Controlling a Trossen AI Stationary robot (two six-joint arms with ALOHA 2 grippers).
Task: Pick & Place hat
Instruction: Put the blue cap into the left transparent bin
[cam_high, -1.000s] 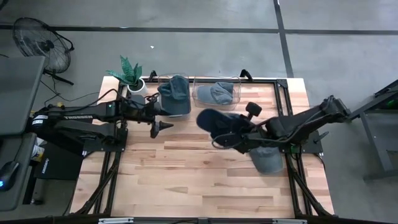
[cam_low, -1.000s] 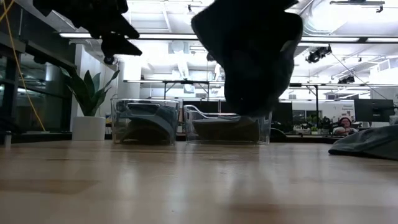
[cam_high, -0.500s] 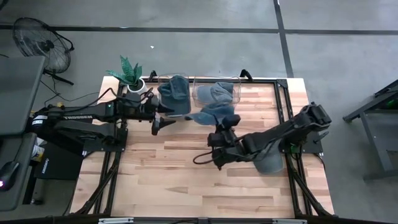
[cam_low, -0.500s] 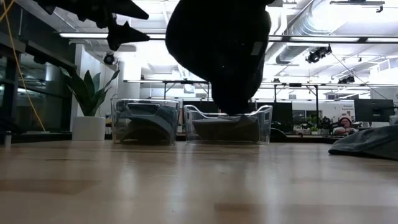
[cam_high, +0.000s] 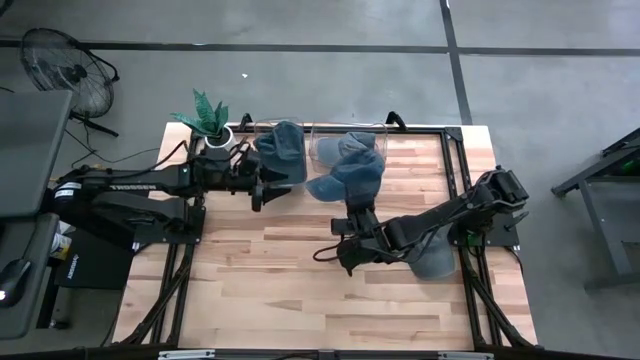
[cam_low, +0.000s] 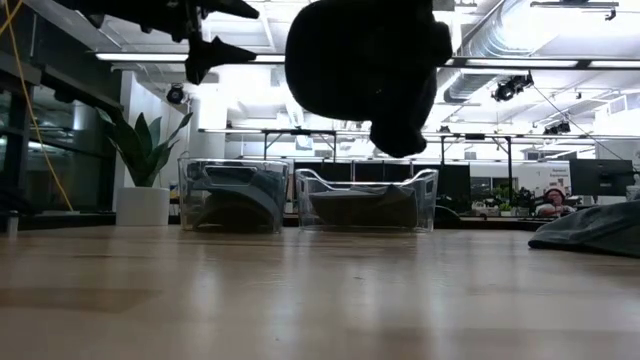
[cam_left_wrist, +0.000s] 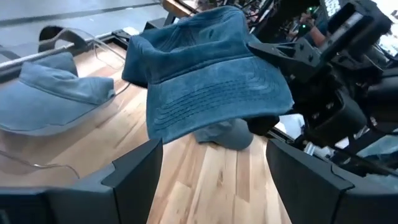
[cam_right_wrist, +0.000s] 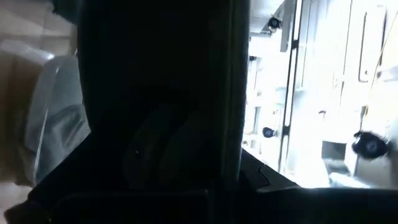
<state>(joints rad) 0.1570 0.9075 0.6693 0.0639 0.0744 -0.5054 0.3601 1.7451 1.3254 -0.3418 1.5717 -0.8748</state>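
Item: blue hat (cam_high: 347, 176), clamped in the right pincer (cam_high: 358, 212), held above the worktop (cam_high: 300, 290) just beside the right-hand clear bin (cam_high: 322, 135). Left pincer (cam_high: 268, 185) wide, empty, near the hat's left side.

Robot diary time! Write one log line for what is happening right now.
right gripper: shut on blue hat, held above right bin | left gripper: open, waiting near left bin

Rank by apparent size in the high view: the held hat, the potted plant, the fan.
1. Fan, largest.
2. Held hat, in the right pincer; it hangs above the table, nearer the camera, so it's close with the fan.
3. Potted plant, smallest.
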